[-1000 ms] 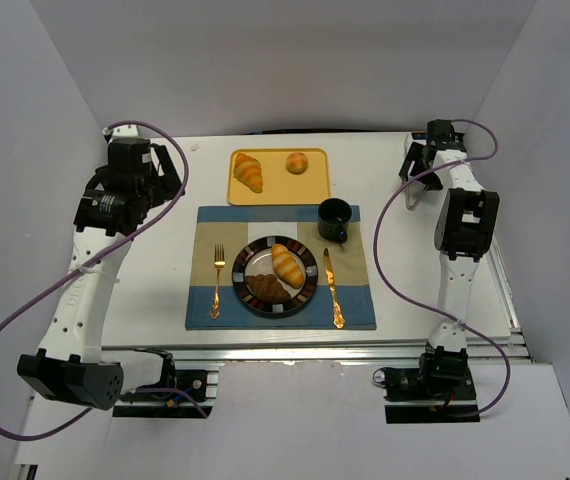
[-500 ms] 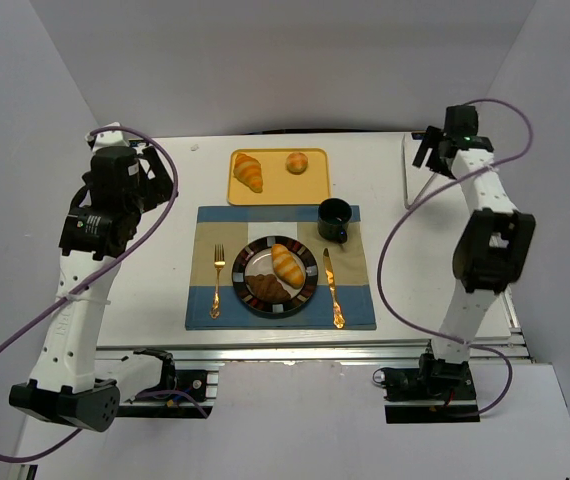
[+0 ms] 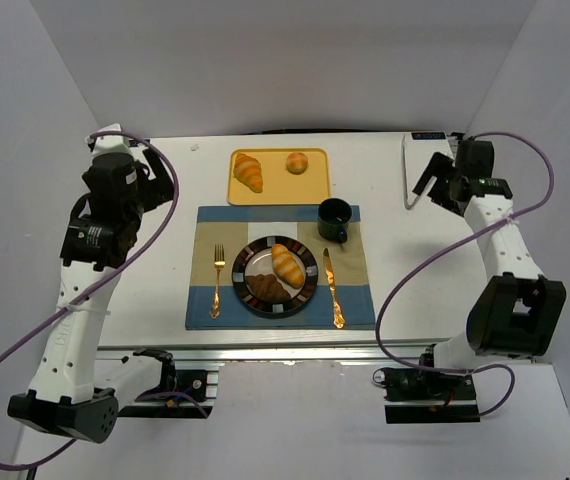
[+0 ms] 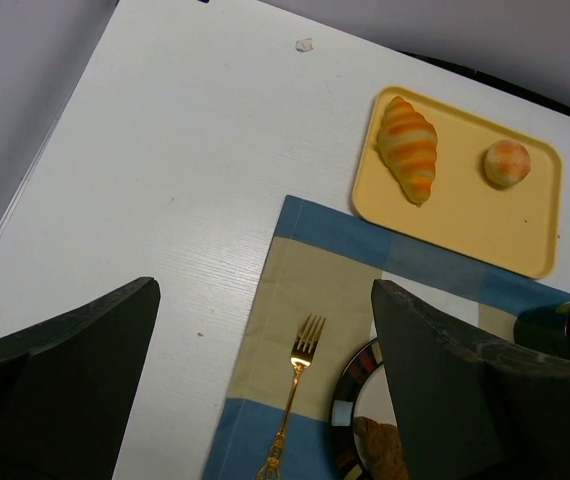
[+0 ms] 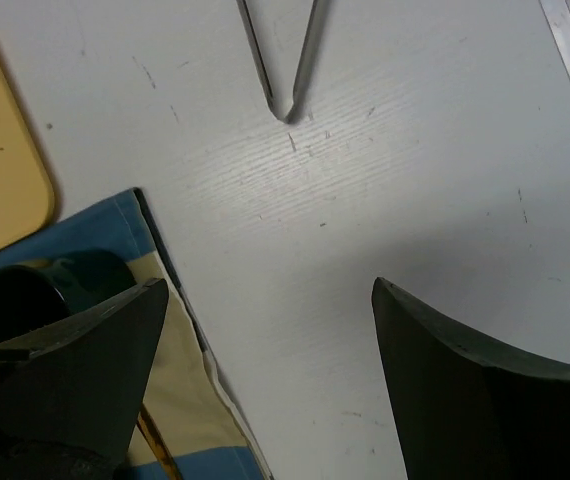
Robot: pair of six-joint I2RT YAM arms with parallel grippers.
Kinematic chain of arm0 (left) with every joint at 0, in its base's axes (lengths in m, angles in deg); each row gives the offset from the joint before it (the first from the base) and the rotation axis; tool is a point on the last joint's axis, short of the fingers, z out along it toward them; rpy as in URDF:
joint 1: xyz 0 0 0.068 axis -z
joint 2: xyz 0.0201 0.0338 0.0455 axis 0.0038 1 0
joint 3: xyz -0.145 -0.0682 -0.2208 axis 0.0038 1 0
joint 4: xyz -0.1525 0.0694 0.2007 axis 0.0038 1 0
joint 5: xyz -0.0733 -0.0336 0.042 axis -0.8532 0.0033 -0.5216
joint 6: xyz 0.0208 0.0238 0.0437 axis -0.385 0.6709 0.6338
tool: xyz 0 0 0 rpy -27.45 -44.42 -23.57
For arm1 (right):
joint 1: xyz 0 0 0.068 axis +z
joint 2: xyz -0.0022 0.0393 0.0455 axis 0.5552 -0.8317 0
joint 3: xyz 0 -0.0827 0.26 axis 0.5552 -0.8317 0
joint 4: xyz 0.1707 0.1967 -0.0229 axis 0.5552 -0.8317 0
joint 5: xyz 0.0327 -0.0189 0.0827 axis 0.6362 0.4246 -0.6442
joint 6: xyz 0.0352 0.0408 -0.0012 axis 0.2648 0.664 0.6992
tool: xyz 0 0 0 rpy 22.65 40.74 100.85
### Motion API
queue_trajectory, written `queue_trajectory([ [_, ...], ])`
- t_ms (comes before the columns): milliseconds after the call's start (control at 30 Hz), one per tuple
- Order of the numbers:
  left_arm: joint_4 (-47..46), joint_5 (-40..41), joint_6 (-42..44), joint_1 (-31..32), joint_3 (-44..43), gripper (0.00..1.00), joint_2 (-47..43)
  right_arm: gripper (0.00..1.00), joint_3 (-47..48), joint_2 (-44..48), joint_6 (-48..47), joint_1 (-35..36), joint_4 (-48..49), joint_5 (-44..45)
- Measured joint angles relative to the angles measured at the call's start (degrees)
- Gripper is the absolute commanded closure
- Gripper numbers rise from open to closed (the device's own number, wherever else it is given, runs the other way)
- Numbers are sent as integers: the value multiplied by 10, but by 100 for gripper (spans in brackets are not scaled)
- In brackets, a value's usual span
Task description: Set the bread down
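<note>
Both gape wide and hold nothing, the left tool (image 4: 263, 287) high over the left of the desk (image 3: 165, 260) and the right tool (image 5: 268, 285) near its far right edge, each well apart from the two breads (image 3: 287, 263) lying on the plate (image 3: 310, 272) in the middle of the mat (image 3: 355, 300).
</note>
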Motion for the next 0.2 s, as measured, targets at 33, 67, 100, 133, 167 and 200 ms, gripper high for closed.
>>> queue_trajectory([
  [33, -5, 0, 0, 0, 4, 2, -1, 11, -13, 10, 0, 0, -3, -1],
  [67, -9, 0, 0, 0, 6, 2, -2, 11, -25, 21, 1, 0, -3, -2],
  [100, -12, 0, 1, 0, 8, 2, 0, 11, -33, 30, 1, 0, -2, -2],
  [133, -17, 0, 2, 0, 9, 2, 2, 11, -39, 38, 1, 0, -2, -2],
  [167, -22, -1, 3, 0, 11, 2, 5, 11, -42, 44, 1, 0, -2, -2],
  [200, -26, -1, 4, 0, 12, 2, 8, 11, -44, 49, 0, 0, -1, -2],
])
